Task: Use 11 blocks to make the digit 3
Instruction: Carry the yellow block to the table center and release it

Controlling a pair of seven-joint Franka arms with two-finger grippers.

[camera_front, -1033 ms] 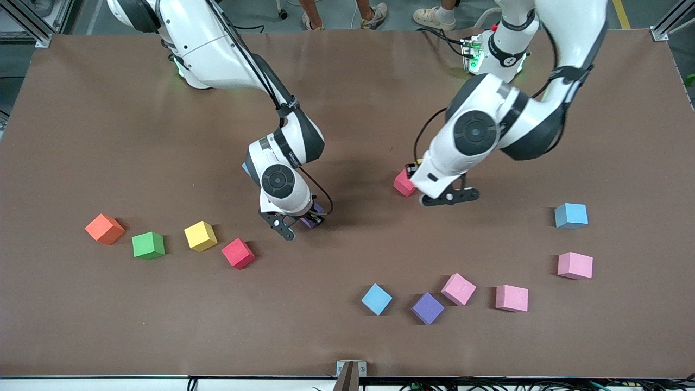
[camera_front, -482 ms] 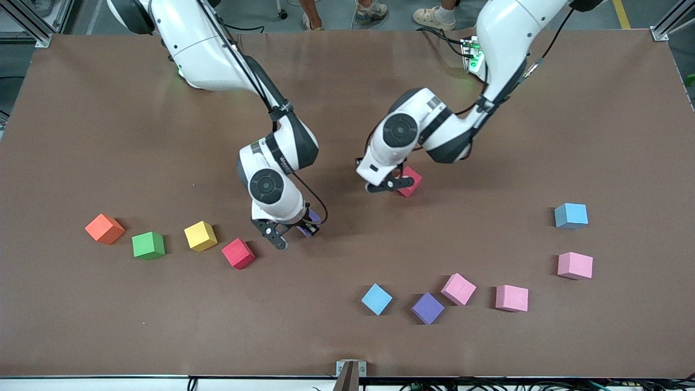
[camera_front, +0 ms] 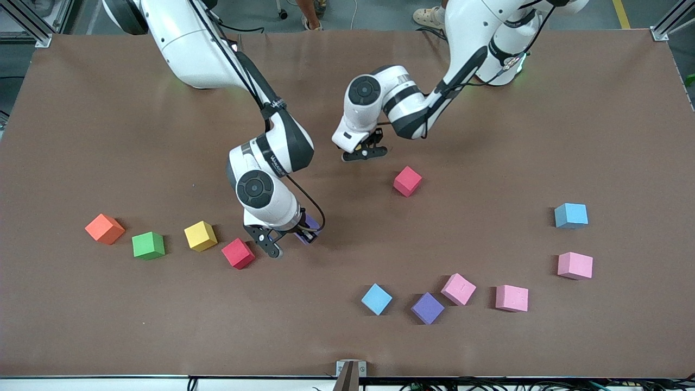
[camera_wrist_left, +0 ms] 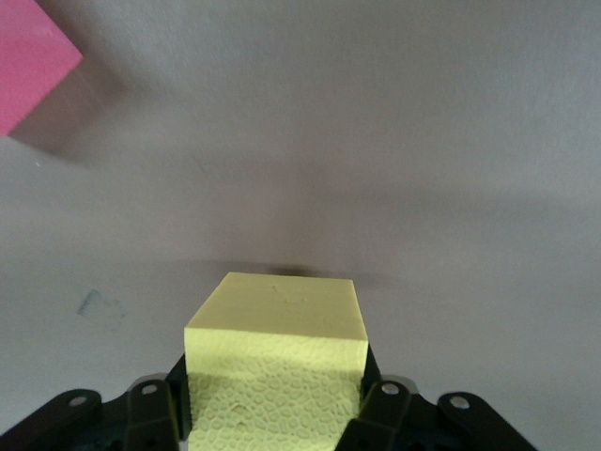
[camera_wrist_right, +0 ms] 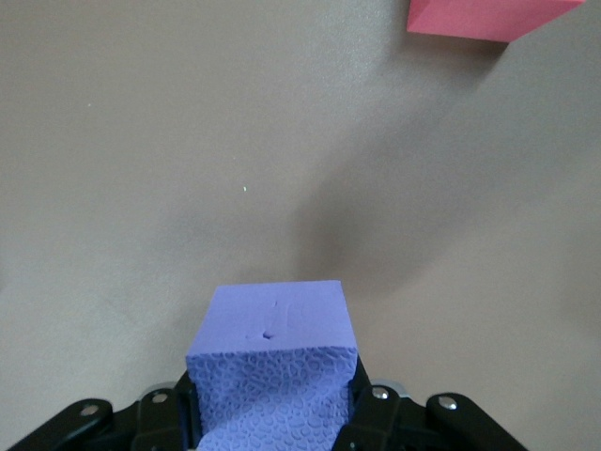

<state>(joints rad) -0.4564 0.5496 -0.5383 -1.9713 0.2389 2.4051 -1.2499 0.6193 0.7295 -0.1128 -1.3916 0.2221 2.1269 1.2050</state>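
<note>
2 red blocks [camera_front: 408, 181] | 3 pink [camera_front: 511, 298] | 2 light blue [camera_front: 570, 215]

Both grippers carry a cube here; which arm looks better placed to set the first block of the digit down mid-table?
Probably left. The left gripper is shut on a yellow cube above bare table at its middle. The right gripper, shut on a purple cube, sits beside the red cube.

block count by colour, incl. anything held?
Pink: 3
Red: 2
Light blue: 2
Purple, plus one in the right end effector: 2
Yellow, plus one in the left end effector: 2
Green: 1
Orange: 1
Total: 13
</note>
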